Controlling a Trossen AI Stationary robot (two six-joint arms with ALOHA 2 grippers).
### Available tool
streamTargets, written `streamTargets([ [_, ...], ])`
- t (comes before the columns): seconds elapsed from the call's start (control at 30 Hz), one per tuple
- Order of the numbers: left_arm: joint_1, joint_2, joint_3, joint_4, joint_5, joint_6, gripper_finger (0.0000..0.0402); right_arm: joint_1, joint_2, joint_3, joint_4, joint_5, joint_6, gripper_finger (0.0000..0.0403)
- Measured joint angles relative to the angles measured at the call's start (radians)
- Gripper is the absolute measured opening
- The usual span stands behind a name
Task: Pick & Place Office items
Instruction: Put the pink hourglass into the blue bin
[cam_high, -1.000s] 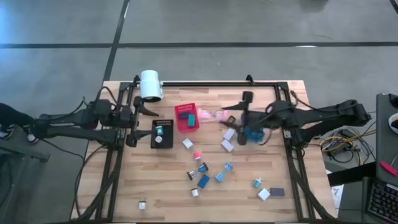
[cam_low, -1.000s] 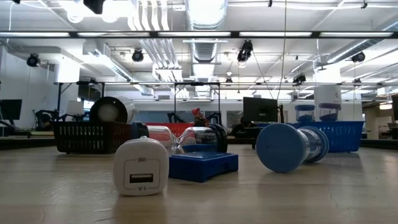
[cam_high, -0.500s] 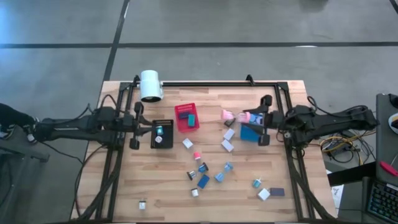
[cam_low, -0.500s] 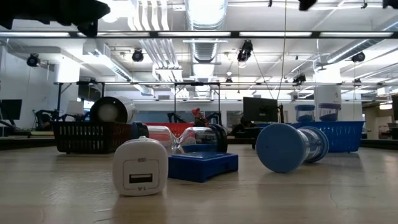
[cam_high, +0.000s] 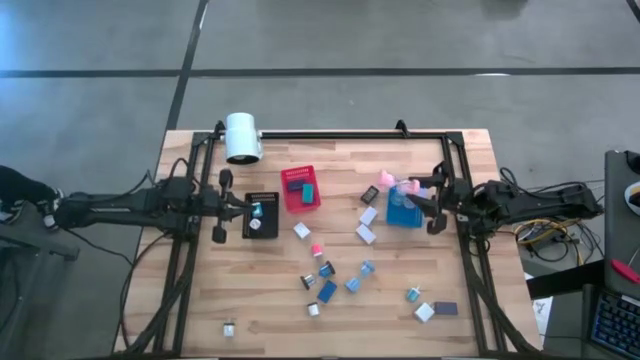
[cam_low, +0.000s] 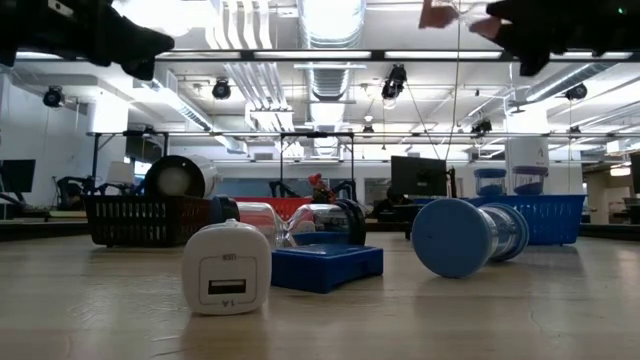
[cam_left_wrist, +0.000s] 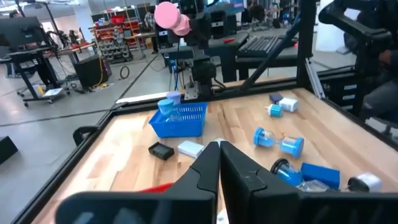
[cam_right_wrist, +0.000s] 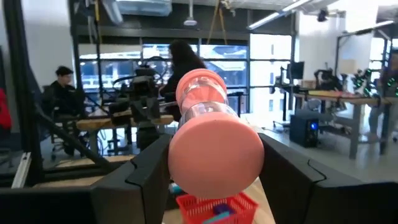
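My right gripper (cam_high: 418, 189) hovers over the blue bin (cam_high: 403, 212) at the right of the table, shut on a pink hourglass-shaped piece (cam_high: 392, 182) with a clear middle. The left wrist view shows that piece (cam_left_wrist: 171, 16) high above the blue bin (cam_left_wrist: 182, 119). My left gripper (cam_high: 238, 207) is shut and empty, raised beside the black bin (cam_high: 262, 216); its fingertips (cam_left_wrist: 219, 149) meet. Several small office items (cam_high: 326, 272) lie loose on the wood in the middle of the table. My right gripper pinches the pink piece between its two fingers (cam_right_wrist: 148, 175), which sit on either side of its near pink end cap (cam_right_wrist: 214, 155). The fingers come level from the table's right and lie along the piece. It sticks out past the fingertips, lifted clear above the blue bin.
A red bin (cam_high: 300, 188) holding a few pieces stands left of the blue one. A big white cylinder (cam_high: 241, 137) lies at the far left corner. Close to the low camera are a white plug block (cam_low: 227, 268), a blue flat block (cam_low: 327, 265) and a blue timer (cam_low: 465, 237).
My right gripper has carried the pink piece toward the table's right edge, from beside the red bin to above the blue bin, and has come down into the low view. My left gripper has stayed beside the black bin and has also come lower.
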Motion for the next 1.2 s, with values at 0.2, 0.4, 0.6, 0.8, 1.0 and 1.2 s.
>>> streamTargets([
  [0.2,0.0,-0.004,-0.014,0.033,0.0,-0.003,0.0017,0.001,-0.084,-0.089,0.01,-0.023,0.009,0.0195],
  [0.4,0.0,-0.005,-0.014,0.041,-0.007,-0.004,0.001,0.001,-0.133,-0.145,0.026,-0.023,0.038,0.0195],
  [0.6,0.0,-0.001,-0.014,0.039,-0.01,0.011,0.0008,0.001,-0.138,-0.153,0.025,-0.025,0.034,0.0195],
  [0.8,0.0,0.005,-0.014,0.037,-0.01,0.047,0.0008,0.001,-0.104,-0.097,0.013,-0.026,0.055,0.0195],
  [1.0,0.0,0.004,-0.014,0.062,-0.081,0.132,0.0008,0.001,0.024,0.113,-0.21,-0.003,0.056,0.0195],
  [1.2,0.0,0.004,-0.014,0.062,-0.149,0.102,0.0008,0.001,0.237,0.412,-0.612,0.012,0.137,0.0195],
])
